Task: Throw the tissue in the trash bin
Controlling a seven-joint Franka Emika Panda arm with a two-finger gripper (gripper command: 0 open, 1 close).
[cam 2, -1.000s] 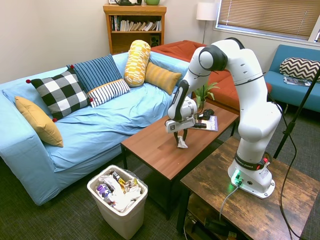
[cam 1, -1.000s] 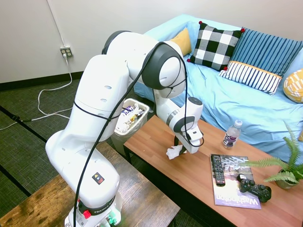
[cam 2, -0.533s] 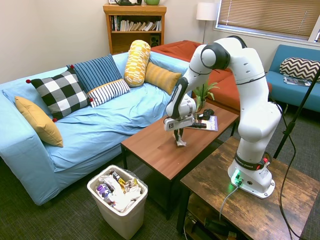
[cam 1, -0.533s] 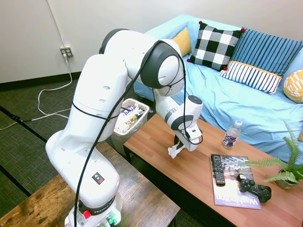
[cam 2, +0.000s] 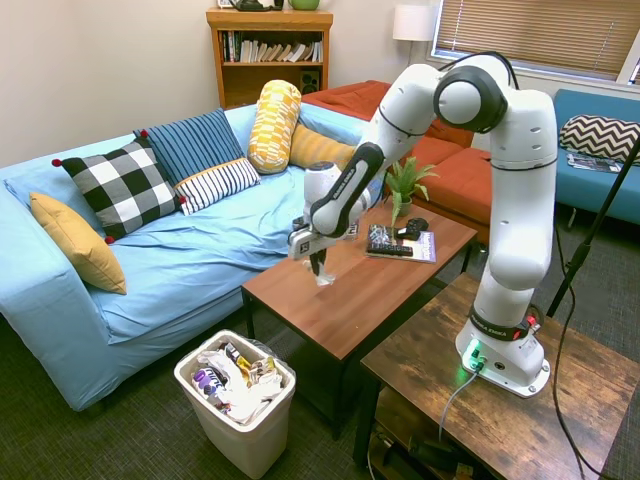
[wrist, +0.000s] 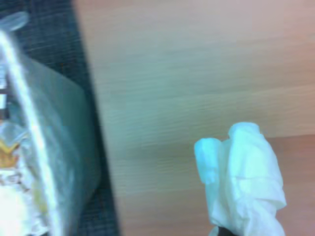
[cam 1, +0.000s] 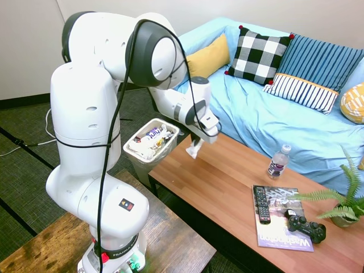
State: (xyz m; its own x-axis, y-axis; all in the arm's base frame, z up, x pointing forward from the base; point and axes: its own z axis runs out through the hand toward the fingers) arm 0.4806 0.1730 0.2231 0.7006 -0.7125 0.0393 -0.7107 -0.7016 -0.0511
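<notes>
While the pincer (cam 1: 195,144) pinches the tissue (cam 1: 194,149) from above, the white wad hangs clear of the table (cam 1: 239,193), over the table's end nearest the trash bin (cam 1: 149,149). Standing on the floor just beyond that end, the trash bin is full of crumpled paper and wrappers. In the wrist view the tissue (wrist: 243,182) shows over the wood, the bin's rim (wrist: 24,113) beside it.

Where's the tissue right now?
The tissue hangs from the end effector, lifted above the coffee table's end nearest the trash bin, not yet over the bin.
</notes>
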